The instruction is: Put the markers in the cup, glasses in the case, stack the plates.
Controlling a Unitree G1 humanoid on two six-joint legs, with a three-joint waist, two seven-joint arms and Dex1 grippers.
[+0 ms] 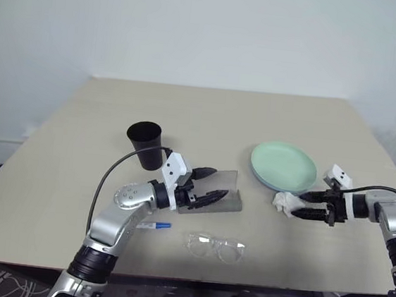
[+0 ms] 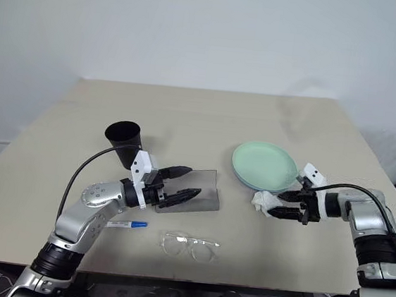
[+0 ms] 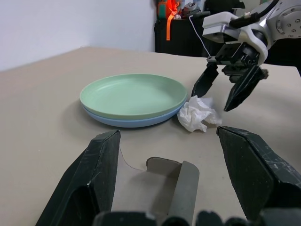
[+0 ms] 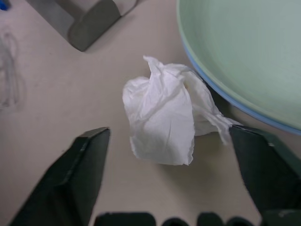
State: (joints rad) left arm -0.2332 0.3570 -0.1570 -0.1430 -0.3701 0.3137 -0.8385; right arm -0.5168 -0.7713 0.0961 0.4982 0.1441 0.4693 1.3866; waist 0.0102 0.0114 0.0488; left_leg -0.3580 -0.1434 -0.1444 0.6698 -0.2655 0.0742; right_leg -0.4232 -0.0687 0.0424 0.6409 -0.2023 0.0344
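The mint green plate (image 1: 283, 166) lies on top of the light blue plate (image 3: 131, 121) at the right of the table. A black cup (image 1: 144, 143) stands upright left of centre. My left gripper (image 1: 209, 183) is open and level, its fingers over the left end of the grey case (image 1: 227, 196). The clear glasses (image 1: 214, 247) lie near the front edge. Left of them lies a marker (image 1: 154, 225) with a blue cap, under my left forearm. My right gripper (image 1: 307, 205) is open, tilted down, its fingers on either side of a crumpled tissue (image 4: 164, 122).
The white tissue (image 1: 288, 203) lies against the front rim of the plates. The beige table (image 1: 209, 114) has open surface at the back and on the left. A white wall stands behind it.
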